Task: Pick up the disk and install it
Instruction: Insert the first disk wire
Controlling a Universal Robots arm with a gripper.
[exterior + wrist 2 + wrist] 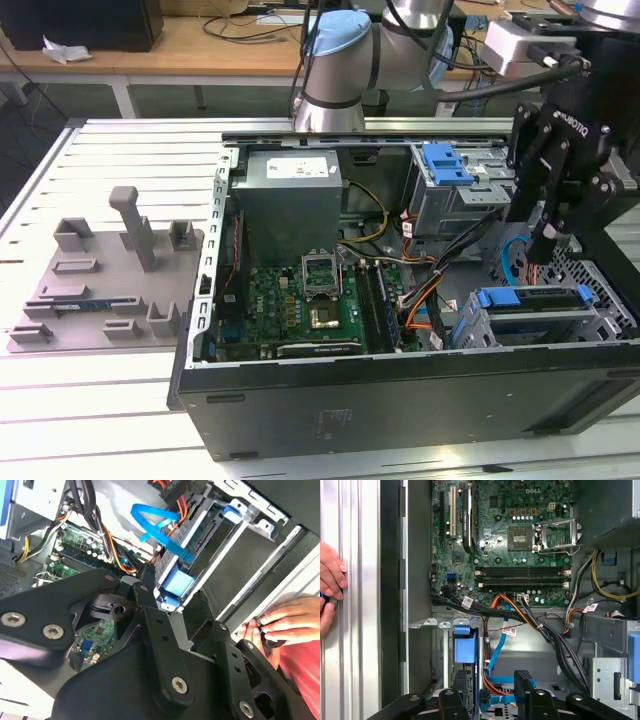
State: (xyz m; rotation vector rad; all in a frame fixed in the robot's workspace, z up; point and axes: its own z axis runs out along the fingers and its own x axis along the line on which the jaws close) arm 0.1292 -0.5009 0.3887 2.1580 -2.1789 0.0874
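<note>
An open computer case (300, 400) lies on the table. In the drive cage (545, 325) at the exterior view's right sits the disk (530, 297), edge-on in its bright blue bracket, with the label face hidden. Its blue end tab shows in both wrist views (176, 585) (462, 647). My black gripper (548, 235) hangs just above that cage, apart from the disk. In the first wrist view the gripper (492, 687) is open, with only cables and a blue ribbon between its fingers (522, 685). The gripper (181, 611) is also open in the second wrist view.
A person's hands are over the ribbed table beside the case. A blue caddy (447, 165), the grey power-supply box (290, 195) and the motherboard (300, 300) fill the case. A grey fixture (110, 280) lies at the exterior view's left.
</note>
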